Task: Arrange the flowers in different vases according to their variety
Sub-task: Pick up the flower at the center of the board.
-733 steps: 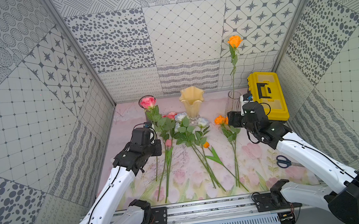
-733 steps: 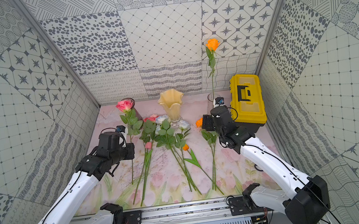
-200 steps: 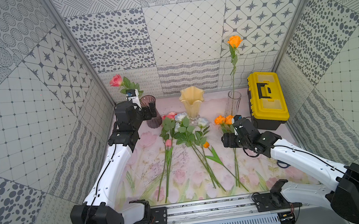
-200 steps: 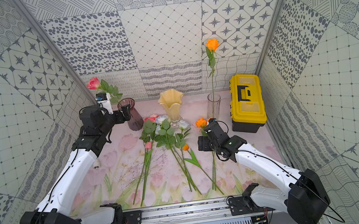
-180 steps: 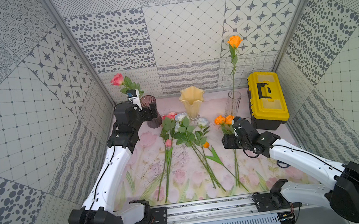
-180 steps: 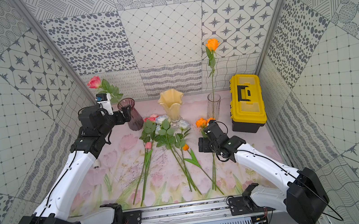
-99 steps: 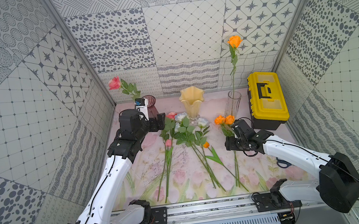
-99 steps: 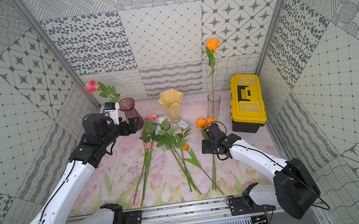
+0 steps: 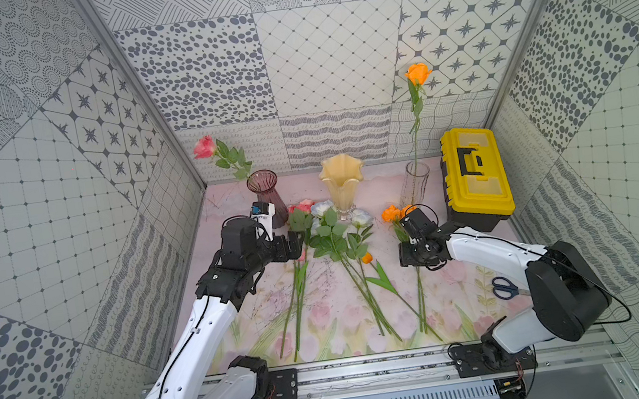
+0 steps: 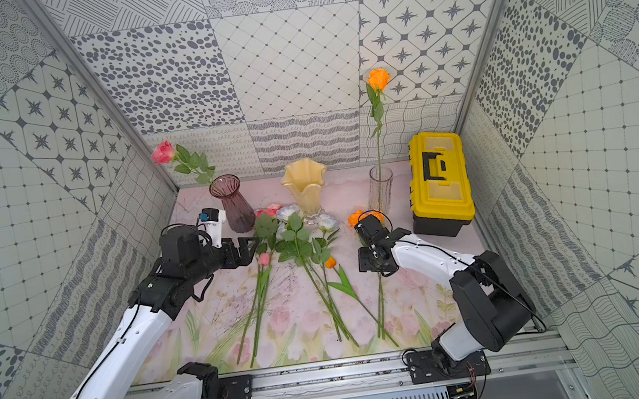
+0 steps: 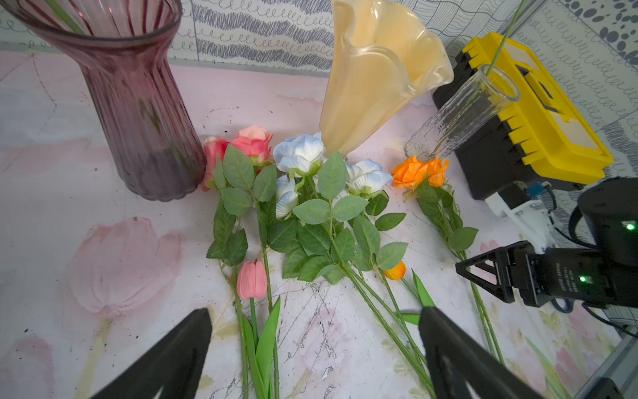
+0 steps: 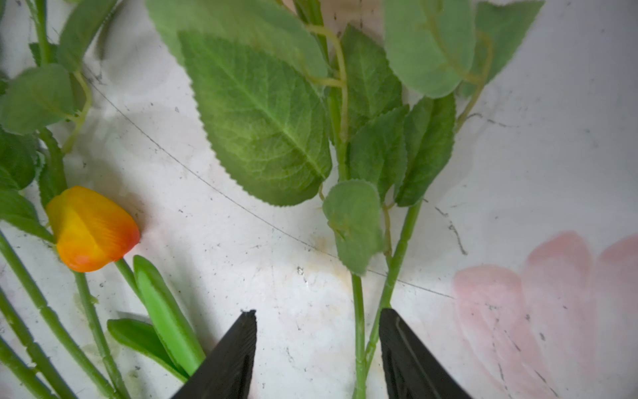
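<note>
While left jaws gape empty, right jaws half-open around 2 stems (image 12: 359,311).

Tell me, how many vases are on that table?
3, in a row at the back: a purple vase holding a pink rose, a cream-yellow vase in the middle, and a clear glass vase holding an orange rose beside the yellow toolbox. None seems hidden.
</note>
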`<action>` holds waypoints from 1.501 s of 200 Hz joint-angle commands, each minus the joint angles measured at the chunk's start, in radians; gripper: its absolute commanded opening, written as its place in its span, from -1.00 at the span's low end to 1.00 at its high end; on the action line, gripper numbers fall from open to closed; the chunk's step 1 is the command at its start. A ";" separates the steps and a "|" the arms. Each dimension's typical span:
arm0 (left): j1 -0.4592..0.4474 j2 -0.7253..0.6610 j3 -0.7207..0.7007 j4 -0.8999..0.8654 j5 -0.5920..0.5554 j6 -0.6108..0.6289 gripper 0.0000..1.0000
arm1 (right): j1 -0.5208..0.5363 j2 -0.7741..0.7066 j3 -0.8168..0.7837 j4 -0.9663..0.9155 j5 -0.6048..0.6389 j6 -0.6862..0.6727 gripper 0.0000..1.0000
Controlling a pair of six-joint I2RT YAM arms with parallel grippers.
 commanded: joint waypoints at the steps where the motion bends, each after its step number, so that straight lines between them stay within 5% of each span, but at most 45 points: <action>1: -0.003 -0.016 -0.052 0.000 0.081 -0.050 0.96 | -0.005 0.025 0.030 0.007 -0.007 -0.009 0.18; 111: -0.003 -0.021 -0.125 0.047 0.097 -0.072 0.96 | 0.001 0.077 0.015 -0.004 -0.022 0.013 0.05; 252: -0.005 -0.018 -0.136 0.056 0.095 -0.088 0.95 | 0.029 0.064 -0.003 -0.017 0.035 0.034 -0.99; 300: -0.005 -0.017 -0.137 0.055 0.092 -0.090 0.95 | 0.039 -0.057 0.018 -0.043 0.132 0.014 -1.00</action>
